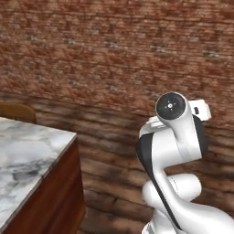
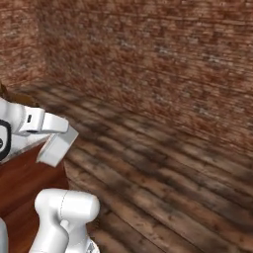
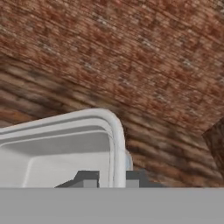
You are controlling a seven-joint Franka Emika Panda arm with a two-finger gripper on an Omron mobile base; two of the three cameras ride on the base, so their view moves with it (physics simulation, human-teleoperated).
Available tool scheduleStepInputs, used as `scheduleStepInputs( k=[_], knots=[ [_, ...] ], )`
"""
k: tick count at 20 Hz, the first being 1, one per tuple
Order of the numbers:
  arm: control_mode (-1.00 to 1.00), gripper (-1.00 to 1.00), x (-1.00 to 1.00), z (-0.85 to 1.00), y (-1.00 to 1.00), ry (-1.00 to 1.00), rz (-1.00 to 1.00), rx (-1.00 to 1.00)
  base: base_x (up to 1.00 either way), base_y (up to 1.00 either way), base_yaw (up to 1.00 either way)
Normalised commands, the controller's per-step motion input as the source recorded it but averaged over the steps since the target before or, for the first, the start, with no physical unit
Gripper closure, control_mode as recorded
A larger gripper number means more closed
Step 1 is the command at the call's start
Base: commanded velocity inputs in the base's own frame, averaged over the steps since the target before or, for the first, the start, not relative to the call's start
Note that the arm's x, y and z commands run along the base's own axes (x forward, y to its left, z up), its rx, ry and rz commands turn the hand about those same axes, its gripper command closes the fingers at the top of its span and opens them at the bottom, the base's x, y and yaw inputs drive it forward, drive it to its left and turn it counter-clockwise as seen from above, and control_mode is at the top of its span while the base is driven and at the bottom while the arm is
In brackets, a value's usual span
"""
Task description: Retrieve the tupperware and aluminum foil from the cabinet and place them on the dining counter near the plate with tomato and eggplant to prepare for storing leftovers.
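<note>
Tupperware [image 3: 57, 148] hangs in our gripper [image 3: 111, 178], whose fingers pinch its flared rim, above the wooden floor [image 2: 163, 173] beside the bench [image 1: 27, 155]. We judge it light, fairly stiff and slick, so the rim wall is the sensible hold. It looks empty inside.

Smooth, translucent grey-white plastic is seen in the tupperware [image 3: 57, 144], whose flared rim looks faintly glossy. Beyond the tupperware, rough red-brown brick is shown on the wall [image 3: 131, 48], and matt, worn planks on the wooden floor [image 2: 173, 188]. Polished grey-veined marble tops the counter [image 1: 27, 155], above reddish wood.
</note>
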Motion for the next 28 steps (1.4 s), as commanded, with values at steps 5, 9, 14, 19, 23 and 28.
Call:
scheduleStepInputs(
  k=[5, 9, 14, 19, 23, 28],
  knots=[
    [1.00, 1.00, 0.00, 0.00, 0.00, 0.00, 0.00, 0.00, 1.00, -0.53, 0.48],
    [1.00, 1.00, 0.00, 0.00, 0.00, 0.00, 0.00, 0.00, 1.00, -0.50, 0.49],
    [1.00, 1.00, 0.00, 0.00, 0.00, 0.00, 0.00, 0.00, 1.00, -0.50, 0.49],
    [1.00, 1.00, 0.00, 0.00, 0.00, 0.00, 0.00, 0.00, 1.00, -0.48, 0.49],
    [1.00, 1.00, 0.00, 0.00, 0.00, 0.00, 0.00, 0.00, 1.00, -0.45, 0.51],
    [1.00, 1.00, 0.00, 0.00, 0.00, 0.00, 0.00, 0.00, 1.00, -0.42, 0.52]
  ],
)
